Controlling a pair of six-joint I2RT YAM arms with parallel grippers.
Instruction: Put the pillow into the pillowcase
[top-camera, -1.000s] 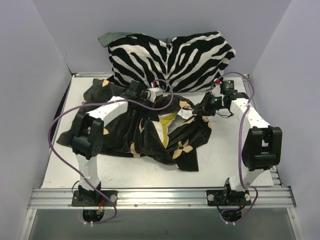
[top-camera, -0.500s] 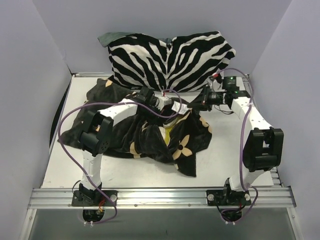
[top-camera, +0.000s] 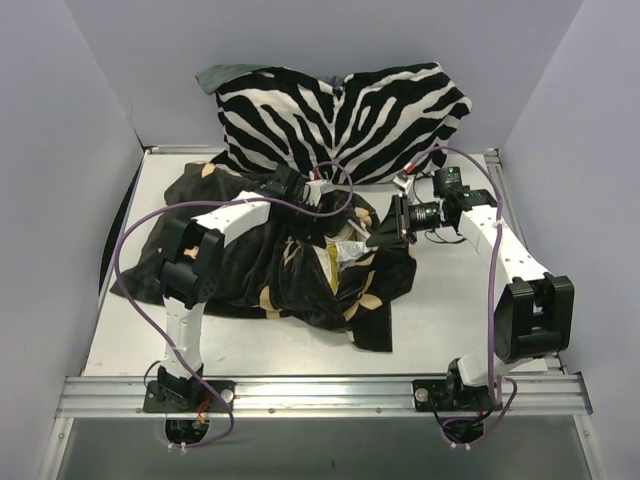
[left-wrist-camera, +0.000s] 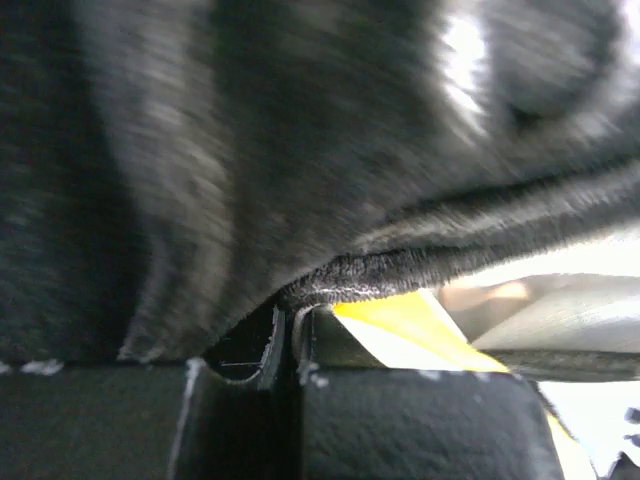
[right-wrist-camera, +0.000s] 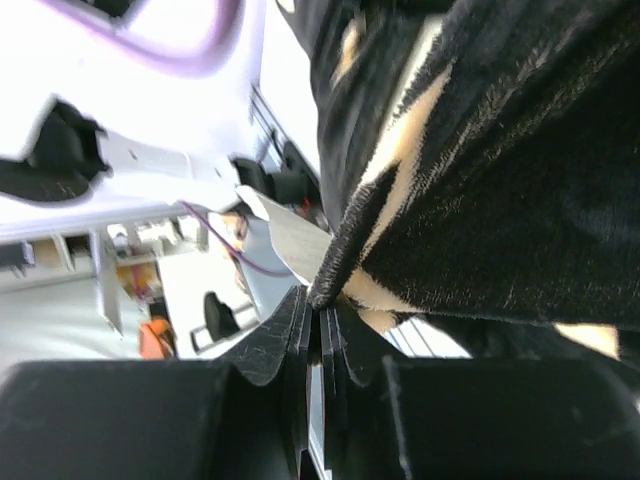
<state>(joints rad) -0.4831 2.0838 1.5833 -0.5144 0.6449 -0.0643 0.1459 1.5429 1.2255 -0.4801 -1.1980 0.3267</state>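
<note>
The black pillowcase (top-camera: 250, 255) with tan flower motifs lies crumpled across the middle of the table. A sliver of the cream-yellow pillow (top-camera: 333, 268) and its white tag (top-camera: 351, 248) show at the case's opening; the rest is hidden under the fabric. My left gripper (top-camera: 322, 196) is shut on the left edge of the case's opening. In the left wrist view it (left-wrist-camera: 290, 322) pinches black velvet (left-wrist-camera: 300, 150), with the pillow's yellow edge (left-wrist-camera: 410, 318) just beside it. My right gripper (top-camera: 386, 228) is shut on the case's right edge; the right wrist view shows it (right-wrist-camera: 322, 305) pinching the hem (right-wrist-camera: 345, 255).
A large zebra-striped cushion (top-camera: 340, 115) leans against the back wall, just behind both grippers. Grey walls close in the left, right and back. Bare white table (top-camera: 455, 300) shows right of the case and along the near edge.
The left gripper swung right, then back left and away. The right gripper rose, then moved towards the left. The case's opening has drawn closer together, and less of the pillow shows.
</note>
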